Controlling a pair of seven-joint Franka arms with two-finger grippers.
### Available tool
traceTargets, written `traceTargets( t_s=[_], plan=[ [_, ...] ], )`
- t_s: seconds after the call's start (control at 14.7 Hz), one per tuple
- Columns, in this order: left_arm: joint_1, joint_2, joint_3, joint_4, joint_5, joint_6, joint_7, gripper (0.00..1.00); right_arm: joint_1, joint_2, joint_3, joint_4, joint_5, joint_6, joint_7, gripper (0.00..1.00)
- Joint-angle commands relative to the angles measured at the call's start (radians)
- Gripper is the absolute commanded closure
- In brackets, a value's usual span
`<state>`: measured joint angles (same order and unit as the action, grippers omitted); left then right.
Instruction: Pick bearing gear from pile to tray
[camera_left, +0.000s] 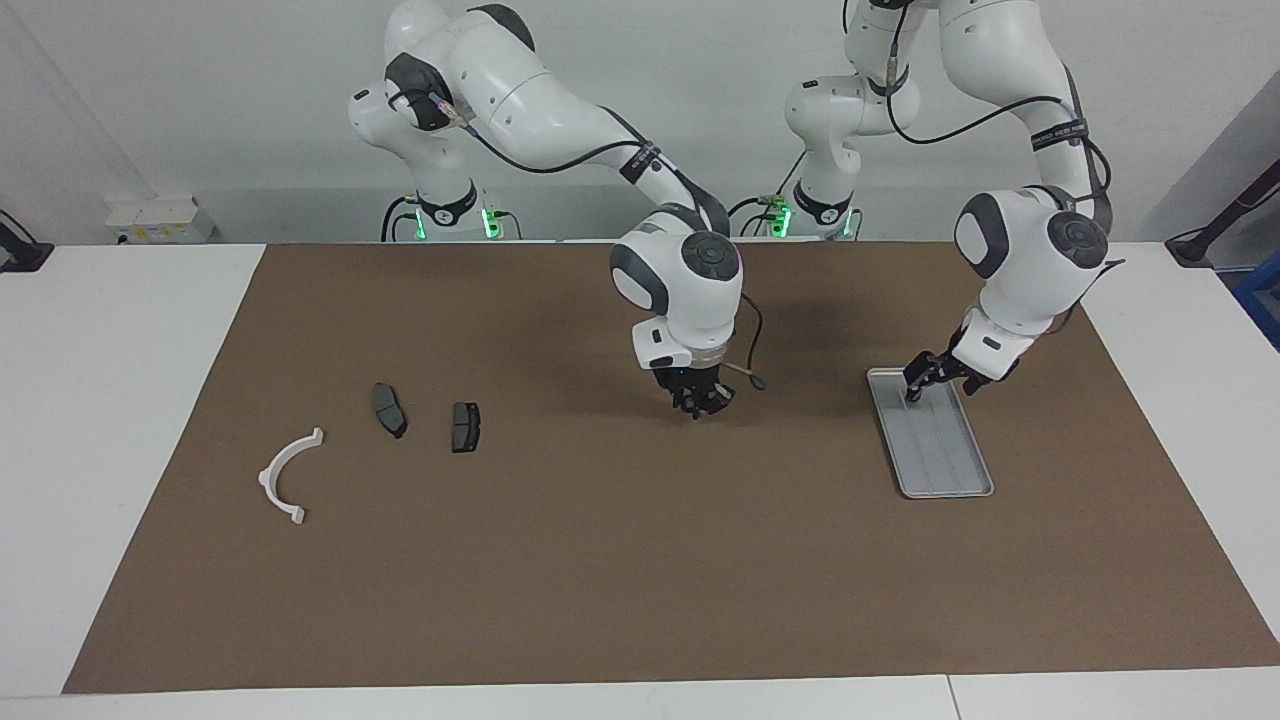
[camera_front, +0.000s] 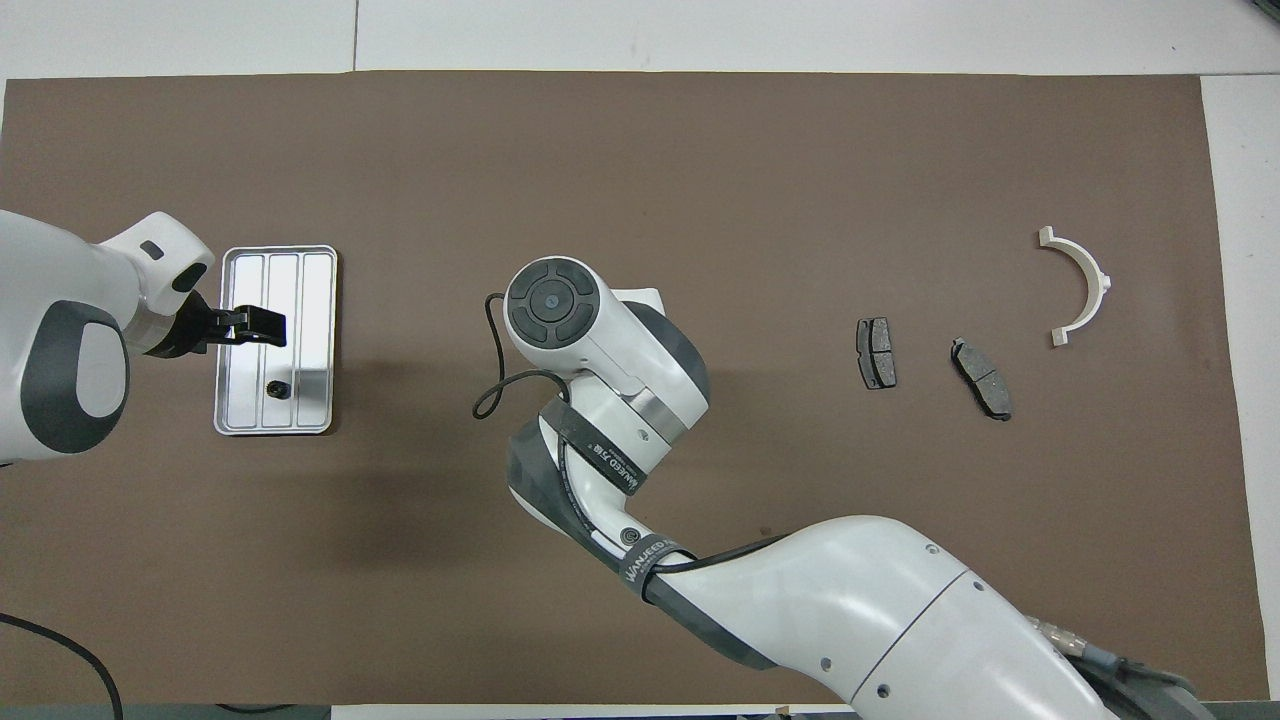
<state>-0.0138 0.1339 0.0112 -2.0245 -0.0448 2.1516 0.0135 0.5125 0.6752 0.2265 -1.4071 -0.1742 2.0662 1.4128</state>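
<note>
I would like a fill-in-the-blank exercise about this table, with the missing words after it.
The tray holds one small ____ part. The left tool hangs over the ____. ____ dark brake pads lie beside the white bracket. The ____ tool hangs over the brown mat at the table's middle.
Missing words: black; tray; Two; right.

Bare brown mat (camera_left: 600, 560) is lying open between the tray (camera_left: 962, 480) and the brake pads (camera_left: 465, 427), while the right gripper (camera_left: 700, 405) is hanging low over its middle, blocking the straight path across.
</note>
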Motion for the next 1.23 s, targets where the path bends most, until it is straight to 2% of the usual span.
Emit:
traceTargets(
  t_s=[0.0, 0.14, 0.41, 0.48, 0.55, 0.61, 0.89, 1.16],
  plan=[
    [-0.038, 0.003, 0.003, 0.018, 0.006, -0.027, -0.044, 0.00, -0.017, -0.010, 0.010, -0.021, -0.024, 0.029, 0.018, 1.00],
    [-0.067, 0.001, 0.001, 0.018, 0.006, -0.024, -0.052, 0.00, -0.015, -0.013, 0.008, -0.056, -0.027, 0.069, 0.020, 1.00],
    [-0.155, 0.003, 0.003, 0.016, 0.005, -0.013, -0.231, 0.00, -0.020, -0.022, 0.008, -0.105, -0.027, 0.132, 0.018, 1.00],
    [-0.167, 0.003, 0.001, 0.018, 0.005, -0.013, -0.254, 0.00, -0.020, -0.022, 0.007, -0.104, -0.027, 0.127, 0.018, 0.84],
    [-0.187, 0.003, 0.001, 0.018, 0.006, -0.006, -0.291, 0.00, -0.020, -0.023, 0.005, -0.102, -0.027, 0.117, 0.018, 0.37],
    [-0.214, 0.003, 0.003, 0.015, 0.006, 0.008, -0.331, 0.00, -0.020, -0.023, 0.004, -0.095, -0.027, 0.105, 0.017, 0.00],
    [-0.262, 0.003, 0.003, 0.015, 0.005, 0.014, -0.403, 0.00, -0.025, -0.026, 0.002, -0.012, -0.028, -0.015, 0.008, 0.00],
    [-0.346, 0.041, 0.004, 0.026, 0.005, 0.067, -0.513, 0.00, -0.127, -0.065, 0.010, 0.023, -0.010, -0.023, -0.099, 0.00]
  ],
)
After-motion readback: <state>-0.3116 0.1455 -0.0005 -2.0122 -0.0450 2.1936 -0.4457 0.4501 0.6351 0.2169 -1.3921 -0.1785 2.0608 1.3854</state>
